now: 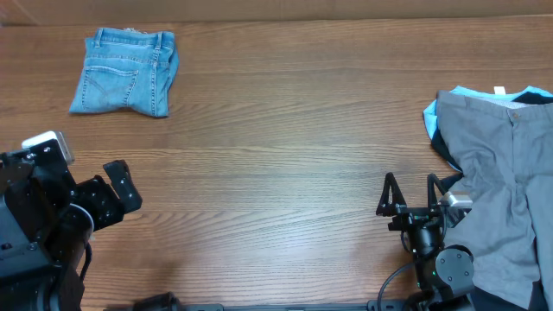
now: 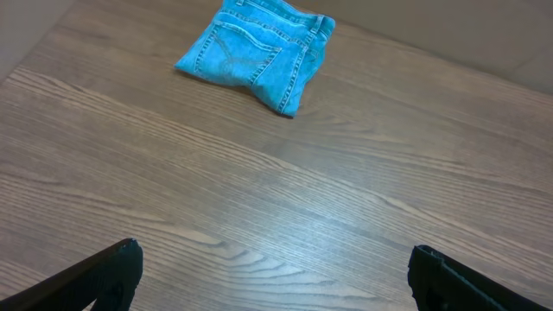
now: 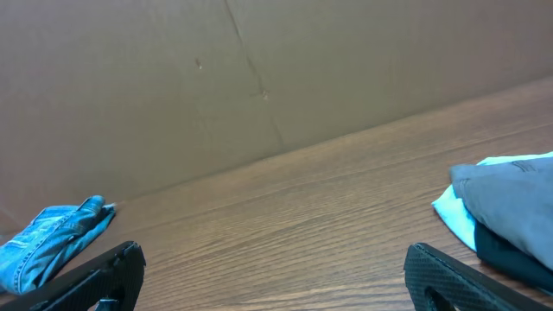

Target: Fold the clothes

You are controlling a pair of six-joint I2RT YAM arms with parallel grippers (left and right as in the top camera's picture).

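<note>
The wooden surface (image 1: 276, 173) fills the frame, and we read its open middle as the working area for folding. At the right edge of the overhead view lies the biggest garment, the grey trousers (image 1: 501, 164). They are spread loosely over a pale-blue piece (image 1: 462, 92) and a dark piece (image 1: 442, 147). So little of the dark one shows that we cannot make out what sort of garment it is. We judge this heap to be the unfolded stock, kept to one side until wanted. In the upper left the jeans (image 1: 125, 72) sit folded into a compact bundle, back pocket up, parked well clear, seemingly as finished work. The right claw (image 1: 411, 194), at the lower right, has its jaws wide apart and holds nothing; the trousers lie just beside it, to its right. The left claw (image 2: 275, 259), at the lower left, is likewise spread and empty, with the jeans well apart from it.
</note>
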